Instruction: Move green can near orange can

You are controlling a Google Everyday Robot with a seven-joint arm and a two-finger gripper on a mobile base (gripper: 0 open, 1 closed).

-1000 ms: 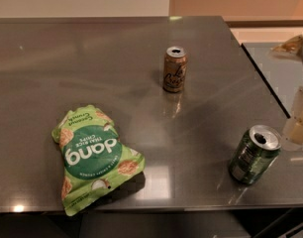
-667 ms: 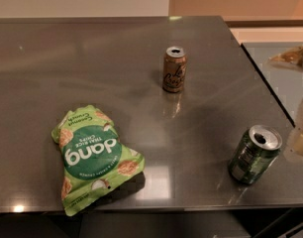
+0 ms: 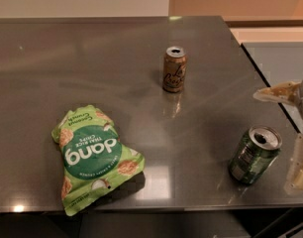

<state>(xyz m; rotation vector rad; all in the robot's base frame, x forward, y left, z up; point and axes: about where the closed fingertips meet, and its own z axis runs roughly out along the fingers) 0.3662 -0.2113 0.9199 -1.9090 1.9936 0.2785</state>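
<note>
The green can (image 3: 254,155) stands upright near the table's front right corner, its opened silver top showing. The orange can (image 3: 174,69) stands upright further back, toward the middle of the table, well apart from the green can. My gripper (image 3: 290,131) is at the right edge of the view, just right of the green can and not touching it. Its two pale fingers are spread apart, one finger (image 3: 277,93) above and behind the can and the other at the lower right. It holds nothing.
A light green "dang" chip bag (image 3: 92,157) lies flat at the front left of the dark grey table (image 3: 92,73). The table's front edge runs just below the bag and the green can. Its right edge is close to the green can.
My gripper has moved down in the picture, toward the table's front, and now sits level with the green can. Both cans and the bag have not moved.
</note>
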